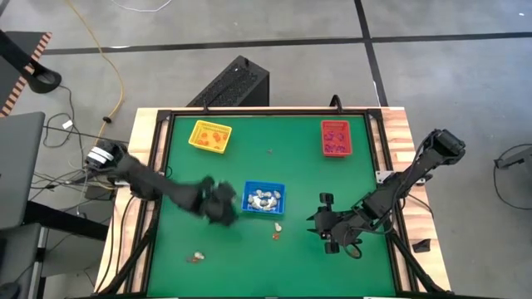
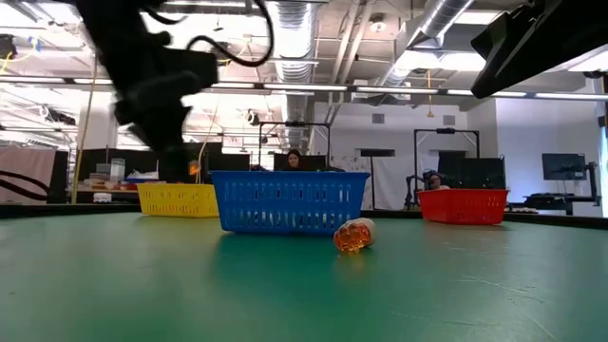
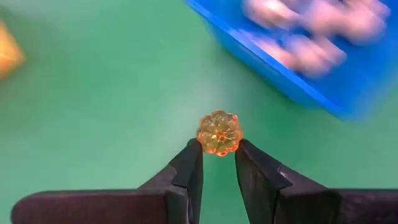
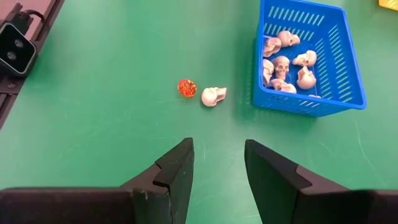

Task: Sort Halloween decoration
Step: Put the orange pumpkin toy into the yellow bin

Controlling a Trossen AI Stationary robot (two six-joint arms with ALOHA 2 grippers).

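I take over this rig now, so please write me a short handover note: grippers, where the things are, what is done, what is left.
Left gripper: shut on an orange pumpkin, just left of the blue tray.
Right gripper: open, empty, low over the mat right of that tray.
Done: skulls lie in the blue tray; the yellow tray and red tray hold trinkets too.
Left: the held pumpkin, a loose pumpkin and skull near the blue tray, and small pieces at the front left.

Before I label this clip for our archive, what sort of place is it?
Likely an open robotics lab: exposed ceiling ducts, workstations with dark monitors behind the green table, a person seated there.
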